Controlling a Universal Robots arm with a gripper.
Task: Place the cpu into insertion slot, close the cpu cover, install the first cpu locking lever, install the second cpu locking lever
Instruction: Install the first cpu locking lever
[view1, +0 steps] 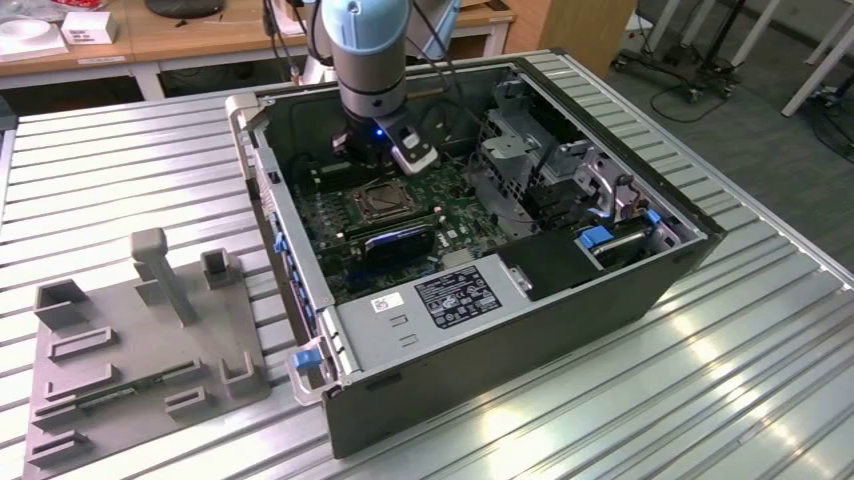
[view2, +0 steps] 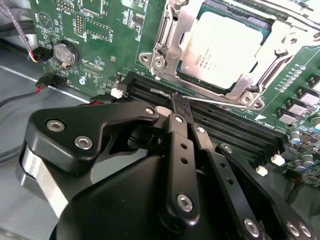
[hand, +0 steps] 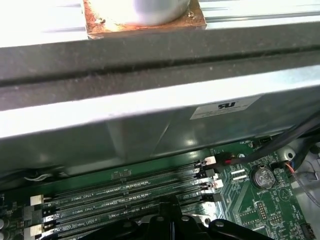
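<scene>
In the second wrist view I judged the early steps done: the cpu (view2: 225, 50) sat in the insertion slot (view1: 379, 201) on the green board, with the cpu cover (view2: 172, 35) folded down over its edges. The levers looked unfinished. The pincer (view2: 176, 102) was clenched, its tip against a thin lever rod (view2: 220, 103) beside the socket; I couldn't tell whether it gripped it.

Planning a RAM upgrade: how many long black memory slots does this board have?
More than 4 memory slots: 4 side by side in one bank on the green board, between the cpu and the case wall, and more on the cpu's other side. The tool overlaps the cpu-side one; more may be hidden.
</scene>
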